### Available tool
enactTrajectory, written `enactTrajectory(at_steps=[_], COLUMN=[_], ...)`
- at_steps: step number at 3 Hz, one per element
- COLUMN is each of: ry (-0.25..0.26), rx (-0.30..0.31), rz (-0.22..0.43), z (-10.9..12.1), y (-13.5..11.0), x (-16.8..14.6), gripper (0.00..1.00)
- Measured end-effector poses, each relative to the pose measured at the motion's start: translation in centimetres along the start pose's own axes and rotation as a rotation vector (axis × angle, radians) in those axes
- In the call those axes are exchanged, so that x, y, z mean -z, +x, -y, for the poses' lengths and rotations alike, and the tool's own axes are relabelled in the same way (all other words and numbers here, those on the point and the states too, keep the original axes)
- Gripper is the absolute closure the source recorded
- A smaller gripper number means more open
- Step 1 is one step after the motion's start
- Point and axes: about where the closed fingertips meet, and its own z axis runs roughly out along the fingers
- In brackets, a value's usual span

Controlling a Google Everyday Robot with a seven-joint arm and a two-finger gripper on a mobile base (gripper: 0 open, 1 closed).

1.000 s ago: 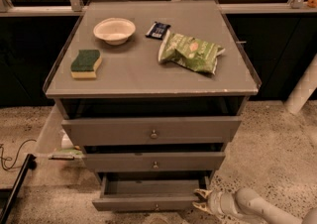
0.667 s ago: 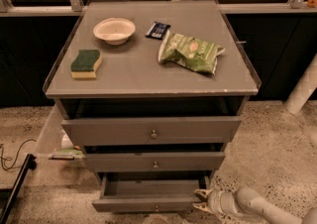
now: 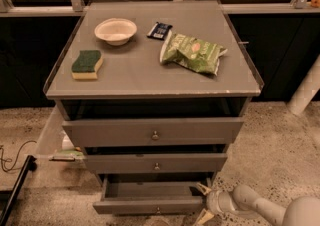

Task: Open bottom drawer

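Observation:
The bottom drawer of the grey cabinet stands pulled out, showing its shallow grey interior and a small metal knob at the front centre. My gripper sits at the drawer's right front corner, reaching in from the lower right on a pale arm. One tan fingertip points up at the drawer's right side and another lies lower by the front panel. The middle drawer and the top drawer above it are each pulled out a little.
On the cabinet top lie a white bowl, a green-and-yellow sponge, a green chip bag and a small dark packet. A black cable and a dark bar lie on the speckled floor at left.

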Motion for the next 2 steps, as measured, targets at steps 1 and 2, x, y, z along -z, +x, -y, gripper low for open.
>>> enactTrajectory(at_steps=[1, 2], ry=[0.0, 0.0], rx=[0.0, 0.0], rz=[0.0, 0.0], z=[0.01, 0.05], y=[-0.03, -0.19], x=[0.03, 0.21], gripper=[0.19, 0.43])
